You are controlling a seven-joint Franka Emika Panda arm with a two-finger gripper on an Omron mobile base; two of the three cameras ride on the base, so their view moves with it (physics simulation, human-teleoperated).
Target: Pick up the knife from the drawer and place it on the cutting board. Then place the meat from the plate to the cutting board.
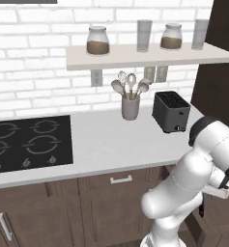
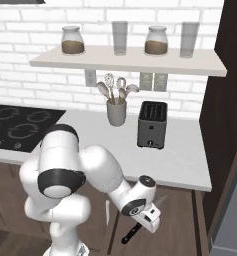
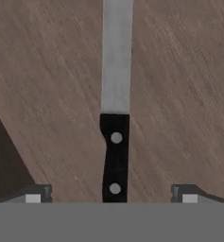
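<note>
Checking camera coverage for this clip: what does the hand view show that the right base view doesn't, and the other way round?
Hand view: the knife's grey blade and two handle rivets, lying on the drawer's wood floor between the wide-open gripper fingertips.

Right base view: the counter, toaster, utensil holder, cooktop, and shelf with jars and glasses.

Both: the knife; from the base its black handle shows just below the hand.
</note>
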